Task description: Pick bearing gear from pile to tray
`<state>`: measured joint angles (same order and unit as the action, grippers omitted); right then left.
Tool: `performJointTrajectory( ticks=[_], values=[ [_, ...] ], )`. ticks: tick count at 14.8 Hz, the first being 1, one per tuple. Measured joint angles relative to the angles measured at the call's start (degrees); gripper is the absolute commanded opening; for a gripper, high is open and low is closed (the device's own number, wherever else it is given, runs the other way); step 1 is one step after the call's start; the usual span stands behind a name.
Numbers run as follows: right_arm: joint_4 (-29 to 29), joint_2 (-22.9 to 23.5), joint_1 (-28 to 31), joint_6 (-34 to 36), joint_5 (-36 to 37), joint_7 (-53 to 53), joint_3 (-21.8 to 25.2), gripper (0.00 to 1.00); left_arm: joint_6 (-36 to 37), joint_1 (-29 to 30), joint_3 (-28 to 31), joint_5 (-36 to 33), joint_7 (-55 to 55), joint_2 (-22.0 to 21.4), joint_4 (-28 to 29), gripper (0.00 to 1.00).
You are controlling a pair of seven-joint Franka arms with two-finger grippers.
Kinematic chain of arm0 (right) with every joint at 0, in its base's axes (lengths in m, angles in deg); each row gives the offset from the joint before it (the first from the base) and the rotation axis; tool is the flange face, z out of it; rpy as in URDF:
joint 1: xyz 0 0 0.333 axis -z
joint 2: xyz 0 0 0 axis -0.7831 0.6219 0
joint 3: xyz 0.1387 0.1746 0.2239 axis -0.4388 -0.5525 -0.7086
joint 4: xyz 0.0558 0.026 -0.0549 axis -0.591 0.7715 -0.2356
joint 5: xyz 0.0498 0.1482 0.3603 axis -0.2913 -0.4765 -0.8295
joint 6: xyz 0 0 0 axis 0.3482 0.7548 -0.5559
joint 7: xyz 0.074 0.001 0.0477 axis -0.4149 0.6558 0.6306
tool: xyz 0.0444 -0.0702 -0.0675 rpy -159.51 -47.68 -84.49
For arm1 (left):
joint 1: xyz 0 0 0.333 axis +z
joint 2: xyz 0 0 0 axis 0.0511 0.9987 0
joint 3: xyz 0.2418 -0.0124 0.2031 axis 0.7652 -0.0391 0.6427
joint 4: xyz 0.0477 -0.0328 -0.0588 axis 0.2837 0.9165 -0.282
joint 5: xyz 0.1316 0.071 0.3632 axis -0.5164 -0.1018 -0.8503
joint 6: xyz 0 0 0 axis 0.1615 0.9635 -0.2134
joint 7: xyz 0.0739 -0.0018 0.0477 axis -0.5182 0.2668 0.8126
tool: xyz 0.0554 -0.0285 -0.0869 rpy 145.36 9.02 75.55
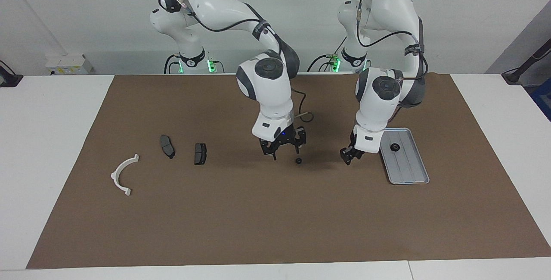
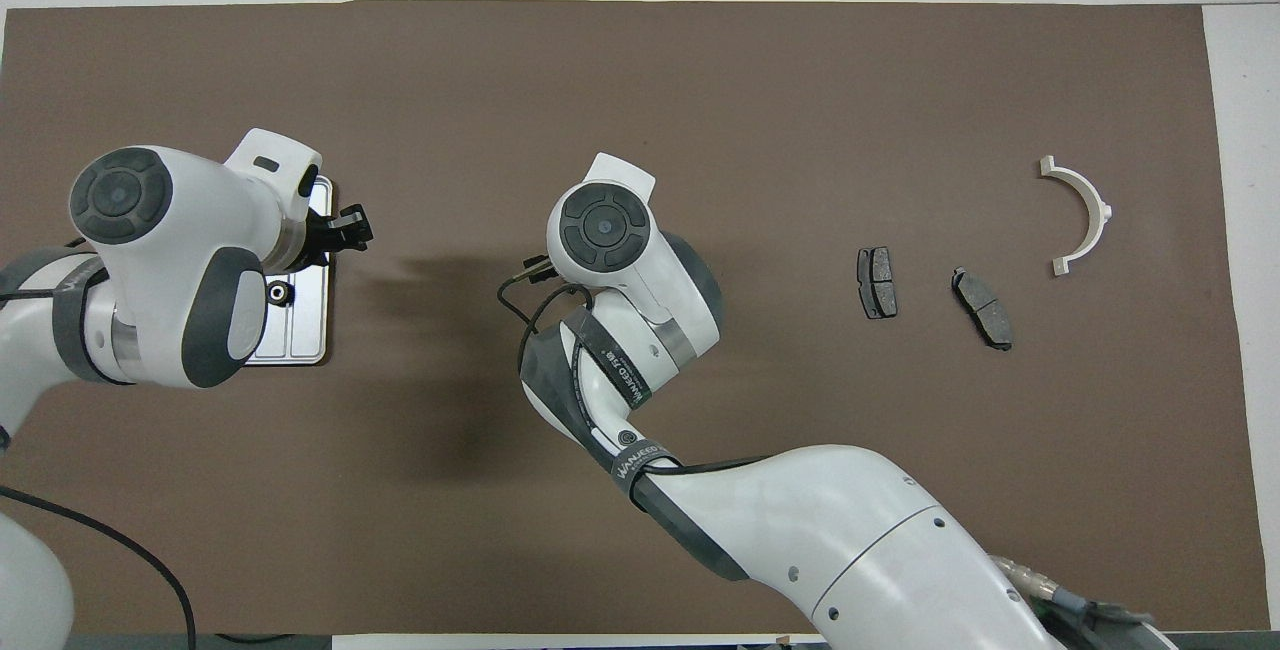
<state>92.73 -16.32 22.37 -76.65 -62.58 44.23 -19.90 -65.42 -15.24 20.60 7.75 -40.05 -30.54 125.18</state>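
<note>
A small black round gear [image 1: 298,160] lies on the brown mat between the two grippers. My right gripper [image 1: 284,147] is open and empty, low over the mat just beside that gear, toward the right arm's end. My left gripper [image 1: 350,156] hangs low over the mat between the gear and the light-grey tray [image 1: 409,172]. It also shows in the overhead view [image 2: 347,229], at the tray's edge [image 2: 300,345]. A second black gear [image 1: 394,147] lies in the tray [image 2: 279,292]. In the overhead view the right wrist hides its gripper and the loose gear.
Two dark grey brake pads [image 1: 167,146] [image 1: 200,153] and a white half-ring bracket [image 1: 122,174] lie on the mat toward the right arm's end. They also show in the overhead view, the pads [image 2: 877,282] [image 2: 983,307] and the bracket [image 2: 1085,215].
</note>
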Motion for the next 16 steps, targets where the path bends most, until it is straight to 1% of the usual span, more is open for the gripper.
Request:
performJointTrajectory(
  ticks=[3, 6, 8, 10, 12, 14, 16],
  values=[
    [0.0, -6.6, 7.9, 8.6, 0.1, 0.2, -2.0, 0.77, 2.1, -3.2, 0.0, 0.0, 4.8, 2.5, -4.2, 0.50],
    [0.3, -10.7, 17.8, 13.8, 0.4, 2.9, -5.2, 0.77, 2.4, -8.5, -0.1, 0.0, 11.4, 4.8, -6.3, 0.50],
    [0.4, -12.5, 23.4, 16.9, 0.9, 4.2, -5.6, 0.84, 2.4, -10.9, 0.0, 0.0, 14.3, 5.8, -7.3, 0.50],
    [0.4, -14.6, 28.5, 20.2, 3.4, 4.7, -5.7, 0.94, 2.4, -12.5, 0.0, 0.0, 16.1, 6.8, -8.3, 0.50],
    [0.6, -17.0, 32.9, 23.4, 5.6, 6.1, -5.8, 0.97, 2.4, -13.6, 0.0, 0.0, 17.1, 7.7, -8.9, 0.50],
    [0.8, -19.6, 36.2, 26.6, 6.2, 9.2, -5.8, 0.97, 2.4, -14.4, 0.1, 0.0, 18.2, 9.3, -9.5, 0.49],
    [0.9, -22.1, 38.6, 29.0, 6.3, 11.4, -5.7, 0.96, 2.4, -14.9, 0.1, 0.0, 18.7, 10.7, -10.4, 0.44]
  ],
)
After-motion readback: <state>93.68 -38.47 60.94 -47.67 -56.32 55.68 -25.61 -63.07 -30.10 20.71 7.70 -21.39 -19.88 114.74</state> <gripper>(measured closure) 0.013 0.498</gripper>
